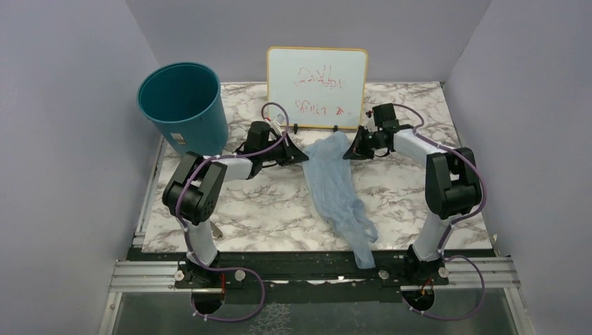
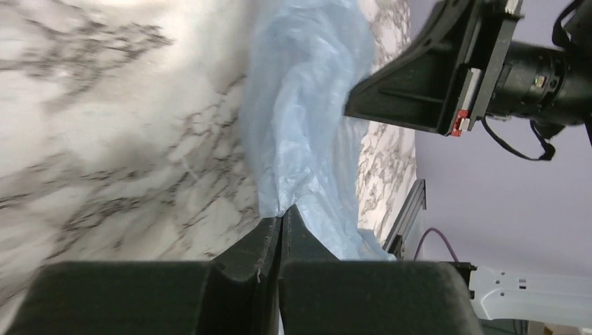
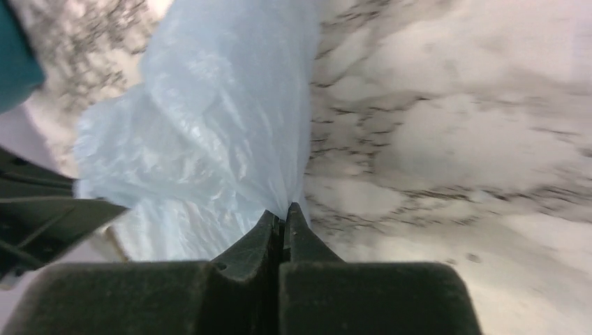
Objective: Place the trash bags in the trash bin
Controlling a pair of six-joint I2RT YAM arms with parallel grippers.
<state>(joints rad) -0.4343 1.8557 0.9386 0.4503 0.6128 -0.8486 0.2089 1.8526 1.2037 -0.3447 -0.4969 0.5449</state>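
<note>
A crinkly, translucent light-blue trash bag (image 1: pixel 336 187) lies stretched from the table's middle back down to its near edge. My left gripper (image 1: pixel 301 156) pinches the bag's upper left edge, jaws shut on the plastic (image 2: pixel 283 208). At the bag's upper right edge my right gripper (image 1: pixel 352 149) is likewise shut on it (image 3: pixel 285 209). The bag (image 2: pixel 307 112) fills the middle of the left wrist view, and in the right wrist view the bag (image 3: pixel 209 132) spreads to the left. The teal trash bin (image 1: pixel 185 106) stands upright at the back left, a sliver of it (image 3: pixel 14 63) showing in the right wrist view.
A whiteboard (image 1: pixel 317 78) with red scribbles leans against the back wall behind the grippers. The marble table (image 1: pixel 265 209) ends in a metal rail at the near edge. Purple walls close in on both sides.
</note>
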